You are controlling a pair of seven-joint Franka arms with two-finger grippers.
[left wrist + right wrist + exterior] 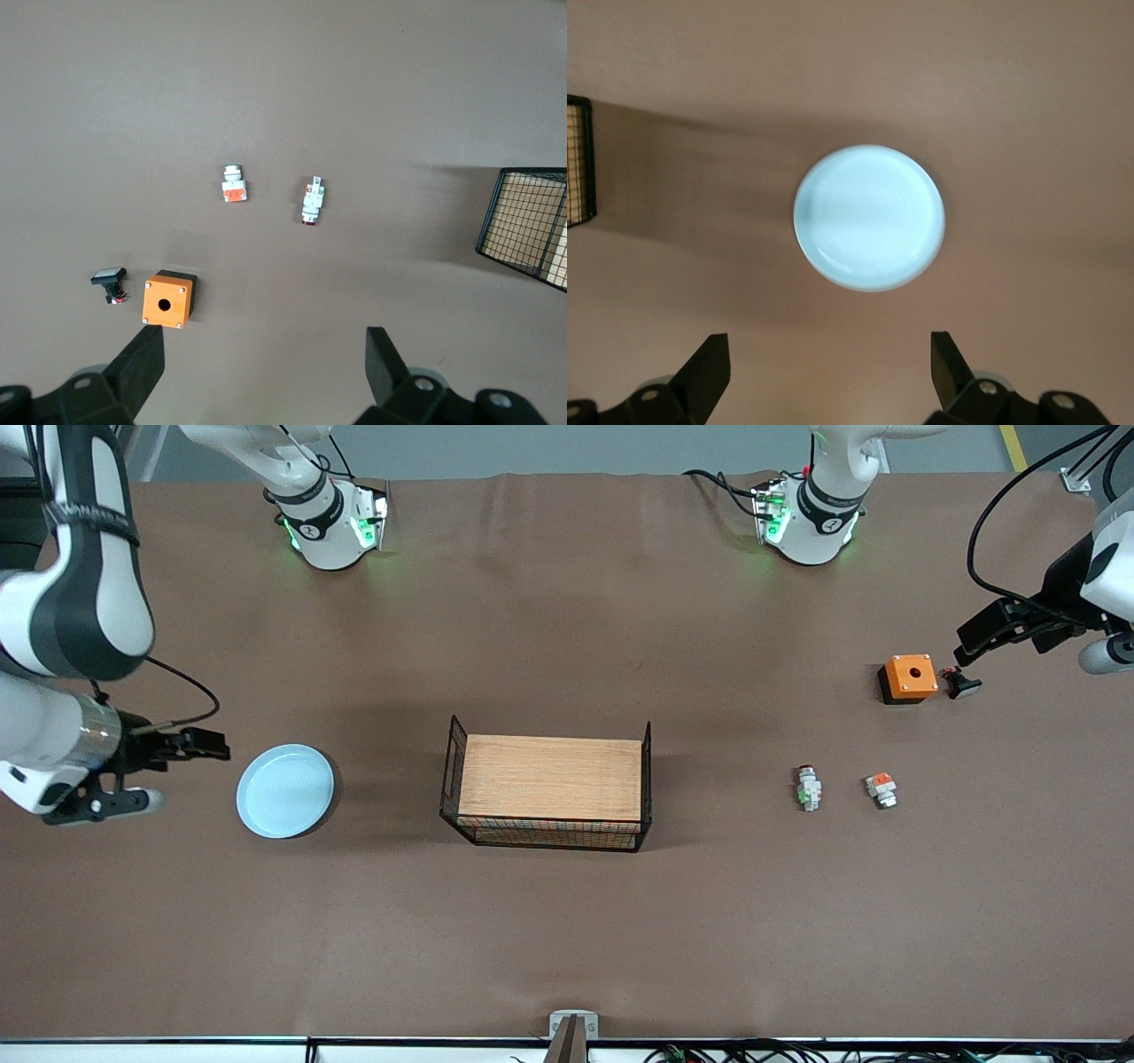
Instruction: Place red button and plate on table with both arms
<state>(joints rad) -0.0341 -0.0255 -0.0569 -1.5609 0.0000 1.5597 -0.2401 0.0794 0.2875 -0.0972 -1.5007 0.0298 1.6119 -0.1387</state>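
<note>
The bench (567,921), draped in brown cloth, carries a wood-topped wire rack (549,790) at its centre. The plate (285,790), pale blue and empty, lies flat on the cloth toward the right arm's end, apart from the rack. The right claw (177,775) hangs just beside the plate's rim at that end, its fingers (709,372) spread wide and holding nothing; its wrist view looks straight down on the plate (869,218). The red button (807,787) lies on its side on the cloth toward the left arm's end, with a similar white part bearing an orange block (881,788) near it, closer to that end. Farther from the front camera sit an orange box (909,678) and, just beside it, a black-headed button (962,684). The left claw (974,638) hangs near this pair, fingers (385,363) likewise spread and empty; the red button (312,199) shows in its wrist view.
</note>
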